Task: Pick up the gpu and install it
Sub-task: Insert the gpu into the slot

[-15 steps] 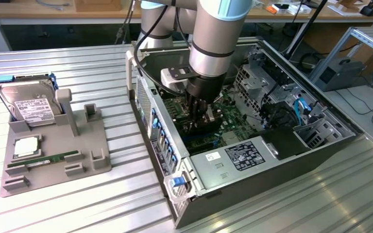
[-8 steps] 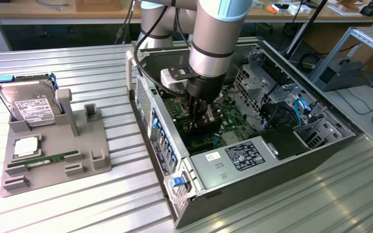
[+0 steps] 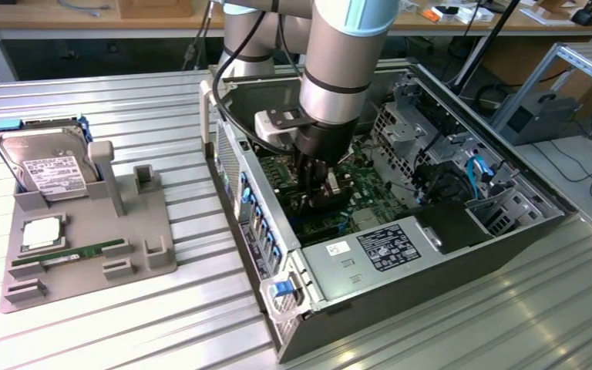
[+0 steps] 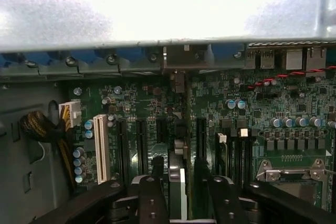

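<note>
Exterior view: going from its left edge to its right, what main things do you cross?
Hard drive → grey holder tray → open computer case → gripper over the motherboard → drive cage.

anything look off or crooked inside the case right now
Nothing stands out. The gripper is down inside the open computer case, opening around the gpu, which stands edge-on at the motherboard slots, and the card looks in line with them. On the grey tray, the hard drive and memory stick sit neatly.
</note>
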You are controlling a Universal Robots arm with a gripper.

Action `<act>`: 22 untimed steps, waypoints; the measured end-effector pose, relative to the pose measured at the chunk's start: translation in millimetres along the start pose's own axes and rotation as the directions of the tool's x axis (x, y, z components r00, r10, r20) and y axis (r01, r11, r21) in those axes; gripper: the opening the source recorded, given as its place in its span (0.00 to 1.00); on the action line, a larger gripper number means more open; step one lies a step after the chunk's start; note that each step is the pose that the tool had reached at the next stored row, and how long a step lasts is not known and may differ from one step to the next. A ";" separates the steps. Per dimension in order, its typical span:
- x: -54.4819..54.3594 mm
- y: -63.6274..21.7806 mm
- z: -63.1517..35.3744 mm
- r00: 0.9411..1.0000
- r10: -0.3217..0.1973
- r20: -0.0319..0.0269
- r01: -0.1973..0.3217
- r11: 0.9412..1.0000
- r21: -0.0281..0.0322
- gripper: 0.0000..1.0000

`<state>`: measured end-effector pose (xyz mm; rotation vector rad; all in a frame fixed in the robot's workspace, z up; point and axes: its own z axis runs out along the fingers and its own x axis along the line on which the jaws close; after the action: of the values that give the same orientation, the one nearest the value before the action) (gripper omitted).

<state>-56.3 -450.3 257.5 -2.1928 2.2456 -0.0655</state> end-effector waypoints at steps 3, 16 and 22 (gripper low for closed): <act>0.0 0.0 0.0 1.000 0.000 0.000 0.000 1.000 0.000 0.40; -11.1 -33.3 -45.2 1.000 -0.010 -0.001 0.010 1.000 -0.014 0.11; -11.3 -76.0 -41.7 1.000 -0.011 -0.001 0.010 0.999 -0.033 0.11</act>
<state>18.6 -439.6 301.2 -2.2211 2.2518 -0.0305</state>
